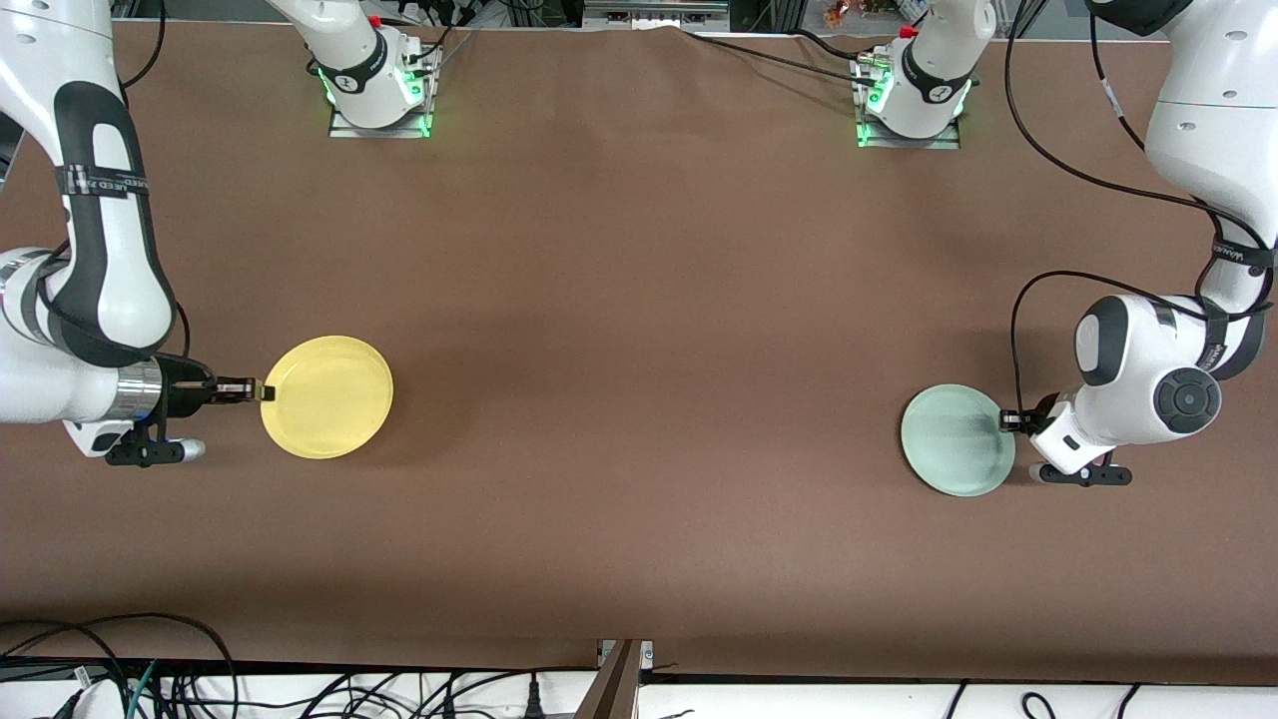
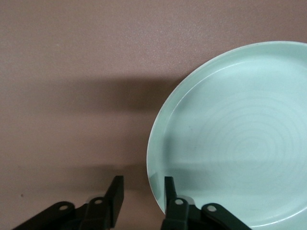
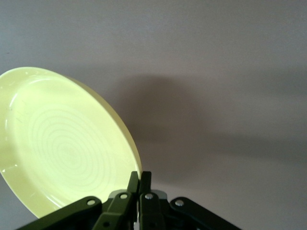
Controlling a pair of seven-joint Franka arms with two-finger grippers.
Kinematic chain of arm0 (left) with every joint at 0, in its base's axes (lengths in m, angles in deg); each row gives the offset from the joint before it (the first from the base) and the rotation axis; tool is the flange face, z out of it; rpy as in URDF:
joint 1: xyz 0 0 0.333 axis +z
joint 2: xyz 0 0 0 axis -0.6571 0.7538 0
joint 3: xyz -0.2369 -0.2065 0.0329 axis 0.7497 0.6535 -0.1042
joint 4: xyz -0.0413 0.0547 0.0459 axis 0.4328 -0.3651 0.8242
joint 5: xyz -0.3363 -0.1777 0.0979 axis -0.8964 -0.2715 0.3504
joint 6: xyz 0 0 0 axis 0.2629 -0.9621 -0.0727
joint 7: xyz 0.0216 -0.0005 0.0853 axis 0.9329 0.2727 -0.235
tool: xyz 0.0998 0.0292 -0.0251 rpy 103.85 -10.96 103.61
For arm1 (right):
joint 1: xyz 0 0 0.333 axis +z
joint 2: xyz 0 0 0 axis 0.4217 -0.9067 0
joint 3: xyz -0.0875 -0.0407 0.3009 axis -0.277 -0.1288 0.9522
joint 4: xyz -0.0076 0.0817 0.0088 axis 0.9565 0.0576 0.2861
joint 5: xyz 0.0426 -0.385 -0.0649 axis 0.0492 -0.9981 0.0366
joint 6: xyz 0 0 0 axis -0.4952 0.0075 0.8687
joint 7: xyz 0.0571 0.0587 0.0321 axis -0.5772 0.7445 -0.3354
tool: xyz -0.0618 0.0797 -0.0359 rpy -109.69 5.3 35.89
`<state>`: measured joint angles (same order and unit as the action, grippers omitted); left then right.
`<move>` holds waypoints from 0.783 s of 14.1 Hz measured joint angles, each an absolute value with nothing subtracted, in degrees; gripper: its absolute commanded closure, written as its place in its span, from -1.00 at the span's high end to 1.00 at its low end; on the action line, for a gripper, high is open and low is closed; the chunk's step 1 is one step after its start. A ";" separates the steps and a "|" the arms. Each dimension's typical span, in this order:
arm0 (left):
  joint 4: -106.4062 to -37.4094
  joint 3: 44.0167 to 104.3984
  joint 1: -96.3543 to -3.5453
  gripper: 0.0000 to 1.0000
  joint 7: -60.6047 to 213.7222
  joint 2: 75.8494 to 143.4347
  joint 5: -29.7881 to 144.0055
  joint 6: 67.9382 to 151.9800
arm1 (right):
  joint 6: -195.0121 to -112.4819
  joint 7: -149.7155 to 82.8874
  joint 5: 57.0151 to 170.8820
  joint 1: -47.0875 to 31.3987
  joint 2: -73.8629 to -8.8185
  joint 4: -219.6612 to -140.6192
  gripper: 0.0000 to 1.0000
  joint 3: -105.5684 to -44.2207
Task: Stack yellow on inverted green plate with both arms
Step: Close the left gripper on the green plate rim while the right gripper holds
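A brown, matte table [image 1: 639, 300] filled nearly the whole front view, its surface plain and faintly textured. Light fell evenly, with a softer, darker patch spreading around the centre. At 12 o'clock, along the table's upper edge, two metal base plates [image 1: 379, 125] glowed green. At 6 o'clock a white ledge [image 1: 899, 699] ran under the table's edge, crossed by loose black cables [image 1: 150, 679], with a metal post [image 1: 619, 679] at its middle.

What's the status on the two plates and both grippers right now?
Right gripper shut on yellow plate rim, plate tilted off the table. Left gripper open, straddling green plate rim. Plates at the table's two ends, nothing between them.
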<state>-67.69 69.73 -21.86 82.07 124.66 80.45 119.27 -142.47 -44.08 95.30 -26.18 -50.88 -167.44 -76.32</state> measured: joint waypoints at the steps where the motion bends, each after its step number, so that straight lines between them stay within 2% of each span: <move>1: -67.68 69.74 -21.89 -0.10 81.85 124.69 79.95 119.24 | -142.27 -44.04 95.30 -26.18 -50.88 -167.25 -1.00 -76.32; 5: -67.68 69.76 -22.30 -0.28 81.41 125.27 78.80 119.15 | -141.98 -43.77 97.52 -26.14 -51.15 -167.26 -1.00 -76.01; 7: -67.67 69.76 -22.31 -0.52 81.28 125.52 78.80 119.15 | -141.78 -41.76 99.05 -26.06 -51.17 -167.26 -1.00 -75.34; 8: -67.66 69.76 -22.31 -0.85 81.28 125.65 78.79 119.15 | -141.76 -40.25 99.26 -25.96 -51.17 -167.26 -1.00 -74.79; 9: -67.66 69.76 -22.31 -0.97 81.27 125.76 78.79 119.15 | -141.76 -39.14 99.27 -25.74 -51.17 -167.26 -1.00 -74.40; 11: -67.56 69.76 -22.31 -0.98 81.22 125.82 78.77 119.16 | -141.76 -38.04 99.28 -25.04 -51.17 -167.25 -1.00 -73.96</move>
